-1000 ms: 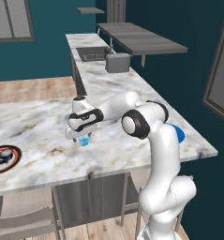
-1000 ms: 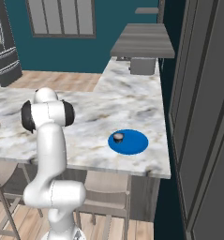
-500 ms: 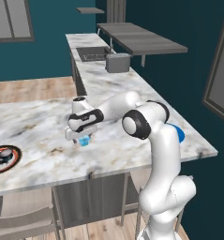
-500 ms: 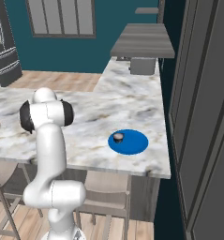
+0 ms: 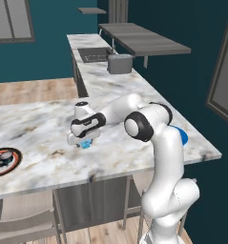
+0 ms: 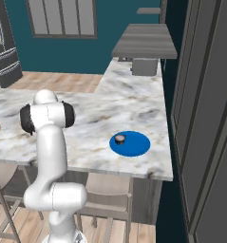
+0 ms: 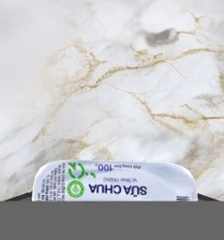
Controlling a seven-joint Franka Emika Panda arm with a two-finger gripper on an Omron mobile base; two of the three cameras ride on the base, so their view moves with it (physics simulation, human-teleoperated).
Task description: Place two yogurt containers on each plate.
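Yogurt is what we follow first: a pale blue tub (image 5: 85, 143) sits on the marble counter (image 5: 39, 124) right under our gripper (image 5: 83, 142), and in the hand view its printed white lid (image 7: 114, 183) lies at the bottom edge between the fingertips. We cannot tell from the pictures whether the fingers have closed on it or merely stand around it. On the blue plate (image 6: 136, 147), near the counter's right end, we see one dark tub (image 6: 119, 138), so we judge that plate half filled. At the far left, the red-rimmed plate (image 5: 14, 164) seems to carry two dark tubs (image 5: 3, 158), though they are small and partly cut off. If so, only this blue tub remains to be carried across to the blue plate.
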